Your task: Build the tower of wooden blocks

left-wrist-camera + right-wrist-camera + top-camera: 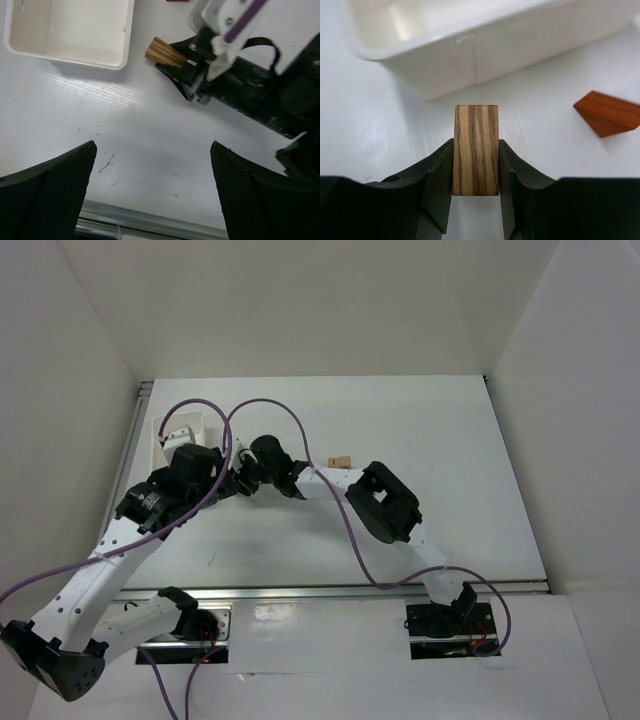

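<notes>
My right gripper [475, 167] is shut on a striped brown wooden block [475, 150], which stands upright between the fingers just above the white table. I cannot tell whether it has an arch cut. The left wrist view shows the same block [164, 52] at the tips of the right gripper's fingers [182, 75]. An orange-red triangular roof piece [607, 112] lies on the table to the block's right. Small tan wooden pieces [340, 461] sit further right on the table. My left gripper [153, 147] is open and empty above bare table.
A white rectangular plastic tray [470, 50] stands just beyond the held block; it also shows in the left wrist view [125, 35] and at the table's far left [163, 430]. Purple cables [300, 430] loop over both arms. White walls enclose the table.
</notes>
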Robot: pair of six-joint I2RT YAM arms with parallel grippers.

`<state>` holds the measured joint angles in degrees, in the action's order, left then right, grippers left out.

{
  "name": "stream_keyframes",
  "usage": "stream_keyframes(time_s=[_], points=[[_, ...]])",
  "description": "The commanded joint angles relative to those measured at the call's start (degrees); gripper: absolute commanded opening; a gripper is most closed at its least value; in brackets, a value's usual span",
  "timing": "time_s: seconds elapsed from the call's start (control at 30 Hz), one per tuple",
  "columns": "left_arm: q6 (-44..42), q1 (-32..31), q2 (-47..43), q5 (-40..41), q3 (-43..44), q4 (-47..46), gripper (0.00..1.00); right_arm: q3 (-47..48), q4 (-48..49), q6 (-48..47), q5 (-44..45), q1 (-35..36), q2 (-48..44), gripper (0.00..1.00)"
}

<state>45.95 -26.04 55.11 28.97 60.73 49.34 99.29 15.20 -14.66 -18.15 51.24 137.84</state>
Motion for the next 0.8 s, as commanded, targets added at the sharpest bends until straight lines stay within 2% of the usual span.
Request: stream_keyframes(time_s=[0.0, 0.07, 0.1, 0.2, 0.33, 0.47, 0.53, 0.57, 0.63, 0.77], points=[[-2.18, 0.73, -0.53, -0.49, 0.71, -1.44, 1.00, -1.01, -0.42, -7.13, -15.27, -4.91, -11.95, 0.11], [-4.19, 0.73, 0.00, -1.36, 0.71, -2.75, 1.00, -3.04, -5.43, -11.77, -21.89, -8.68, -14.95, 0.11], [-4.21, 0.73, 0.00, -1.37, 0.71, -3.28, 1.00, -3.57, -7.19, -13.71, -27.93, -10.01, -17.93, 0.11], [-6.57, 0.73, 0.52, -2.96, 0.09, -6.97, 1.00, -2.79, -18.77, -22.82, -33.16, -15.36, -21.81, 0.11], [-8.07, 0.73, 2.54, -0.95, 0.09, -8.21, 1.00, -0.68, -37.74, -33.67, -33.79, -22.23, -24.98, 0.11], [-9.21, 0.73, 3.16, 0.03, 0.62, -11.01, 1.00, -0.67, -49.43, -45.34, -34.93, -30.56, -26.66, 0.11], [-10.01, 0.73, 3.77, 0.03, 0.62, -12.60, 1.00, -0.14, -53.32, -48.35, -35.54, -32.24, -26.66, 0.12], [-10.01, 0.73, 3.77, 0.03, 0.62, -13.91, 1.00, 0.38, -58.22, -50.36, -35.55, -32.87, -26.66, 0.12], [-10.71, 0.73, 4.48, -0.49, 0.62, -13.92, 1.00, 1.09, -61.42, -53.28, -35.55, -33.58, -25.61, 0.13], [-10.09, 0.73, 7.20, 0.12, 0.62, -13.92, 1.00, -1.80, -59.34, -51.89, -36.16, -34.10, -25.60, 0.13]])
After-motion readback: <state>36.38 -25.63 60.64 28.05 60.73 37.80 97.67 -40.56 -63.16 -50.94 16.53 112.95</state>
